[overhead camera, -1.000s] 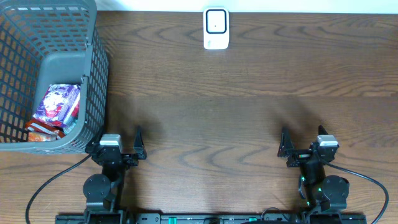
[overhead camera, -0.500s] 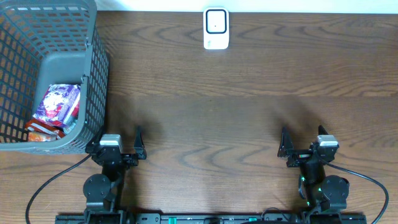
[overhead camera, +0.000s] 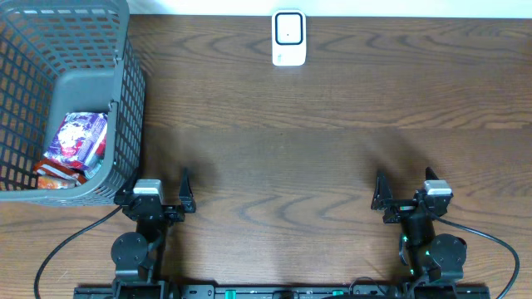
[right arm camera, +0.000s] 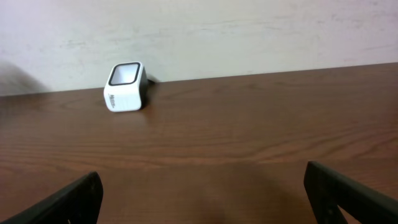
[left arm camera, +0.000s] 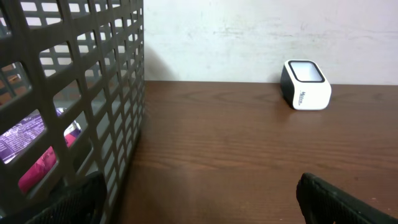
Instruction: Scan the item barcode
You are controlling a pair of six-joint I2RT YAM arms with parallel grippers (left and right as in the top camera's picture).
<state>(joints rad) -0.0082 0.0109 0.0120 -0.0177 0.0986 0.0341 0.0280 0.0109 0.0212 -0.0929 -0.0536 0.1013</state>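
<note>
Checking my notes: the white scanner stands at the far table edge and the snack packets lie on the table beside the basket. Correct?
Not quite: the snack packets lie inside the basket, as the overhead view shows. The scanner part is right.

The dark brown wooden bench (overhead camera: 332, 149) shows a wavy grain in lighter and darker streaks. The grey plastic lattice basket (overhead camera: 129, 100) is one even mid-grey, its walls a grid of square holes. The printed snack packet (overhead camera: 76, 137) is purple and white with touches of red; the second packet (overhead camera: 56, 176) is red and orange. The small white box-shaped scanner (overhead camera: 288, 38) has a pale window rimmed in black and a black flank. The plain wall (right arm camera: 249, 31) is off-white, faintly smudged. The left gripper (left arm camera: 199, 202) and right gripper (right arm camera: 202, 193) have matt black jaws, and the cables (overhead camera: 58, 249) are black too
</note>
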